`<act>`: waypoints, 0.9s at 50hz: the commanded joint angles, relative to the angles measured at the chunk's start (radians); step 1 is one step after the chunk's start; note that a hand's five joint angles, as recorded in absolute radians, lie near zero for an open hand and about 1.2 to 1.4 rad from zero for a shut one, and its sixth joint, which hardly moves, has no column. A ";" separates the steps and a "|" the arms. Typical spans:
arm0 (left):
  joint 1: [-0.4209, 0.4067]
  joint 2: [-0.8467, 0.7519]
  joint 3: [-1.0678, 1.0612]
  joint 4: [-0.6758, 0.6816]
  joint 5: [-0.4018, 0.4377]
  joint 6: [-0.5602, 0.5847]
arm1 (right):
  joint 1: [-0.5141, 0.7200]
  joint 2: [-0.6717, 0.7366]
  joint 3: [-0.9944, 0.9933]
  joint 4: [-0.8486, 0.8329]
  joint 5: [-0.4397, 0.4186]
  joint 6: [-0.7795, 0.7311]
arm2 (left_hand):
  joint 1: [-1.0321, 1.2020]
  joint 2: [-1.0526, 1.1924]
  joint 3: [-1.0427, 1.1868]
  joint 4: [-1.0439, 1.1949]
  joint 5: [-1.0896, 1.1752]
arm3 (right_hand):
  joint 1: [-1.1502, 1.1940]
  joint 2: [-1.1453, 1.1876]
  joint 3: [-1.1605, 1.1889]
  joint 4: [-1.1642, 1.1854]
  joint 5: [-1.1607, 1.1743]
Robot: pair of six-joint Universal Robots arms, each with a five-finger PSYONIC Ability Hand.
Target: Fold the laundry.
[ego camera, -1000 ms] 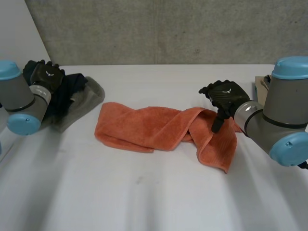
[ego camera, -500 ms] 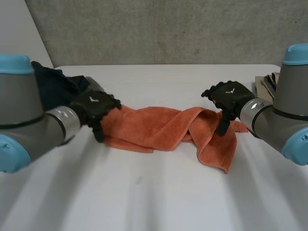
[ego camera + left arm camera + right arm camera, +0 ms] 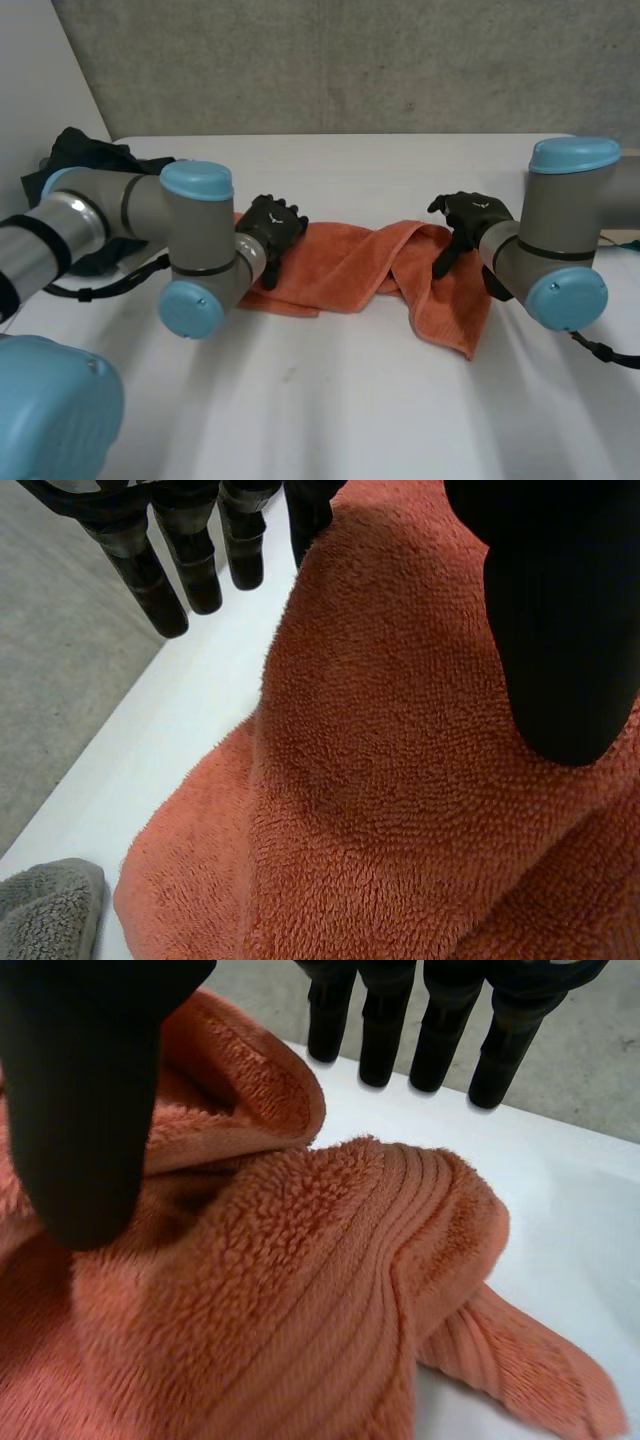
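Towel (image 3: 340,265), orange terry, lies twisted and bunched.

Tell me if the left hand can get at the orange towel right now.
Probably yes: the left hand is open right over its own end of the towel, and nothing lies between them.

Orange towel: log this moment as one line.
orange towel crumpled, unfolded on table | left hand open over its left end | right hand open over its right end | fold not started
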 commanded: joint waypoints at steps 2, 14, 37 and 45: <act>-0.043 -0.128 0.244 -0.163 -0.048 0.062 | -0.001 0.085 -0.113 -0.001 0.001 0.085 | 0.693 0.700 0.683 0.699 0.685 | 1.005 1.003 0.999 1.003 0.999; -0.037 0.223 0.185 -0.335 -0.072 -0.122 | -0.056 -0.159 -0.052 0.140 -0.115 -0.193 | 1.180 1.188 1.171 1.187 1.173 | 1.074 1.072 1.068 1.071 1.067; 0.115 0.340 -0.086 -0.364 0.154 -0.262 | 0.008 -0.245 -0.078 0.186 -0.235 -0.545 | 1.180 1.188 1.171 1.187 1.173 | 1.074 1.072 1.068 1.071 1.067; 0.145 0.048 0.121 -0.272 0.102 -0.141 | 0.093 -0.005 -0.121 -0.067 -0.127 -0.672 | 0.688 0.696 0.678 0.694 0.680 | 1.074 1.072 1.068 1.071 1.067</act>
